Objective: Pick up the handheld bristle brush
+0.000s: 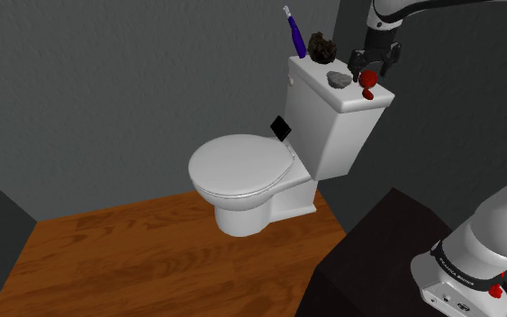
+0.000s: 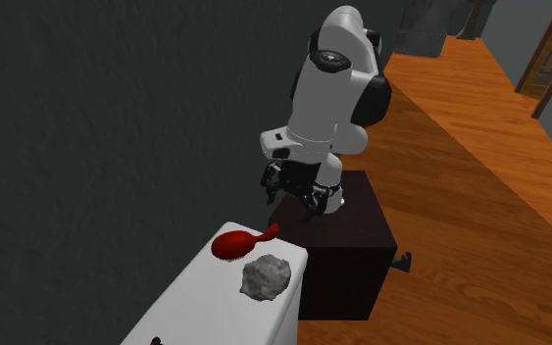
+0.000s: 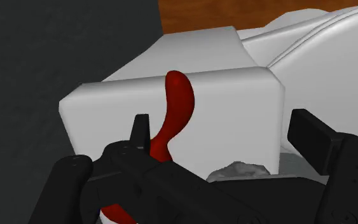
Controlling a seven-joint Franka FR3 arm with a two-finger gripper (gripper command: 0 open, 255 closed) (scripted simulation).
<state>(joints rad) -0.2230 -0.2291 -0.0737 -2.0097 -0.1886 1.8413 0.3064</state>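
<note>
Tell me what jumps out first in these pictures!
The bright red brush jumps out. It lies at one end of the white toilet tank, beside a lumpy grey thing. The robot's black claw hangs just above the brush, open. At the tank's other end stands a tall purple thing.

gripper (image 3: 224,125) hides one end of the red brush (image 3: 178,102) and half the grey lump (image 3: 241,170)
</note>
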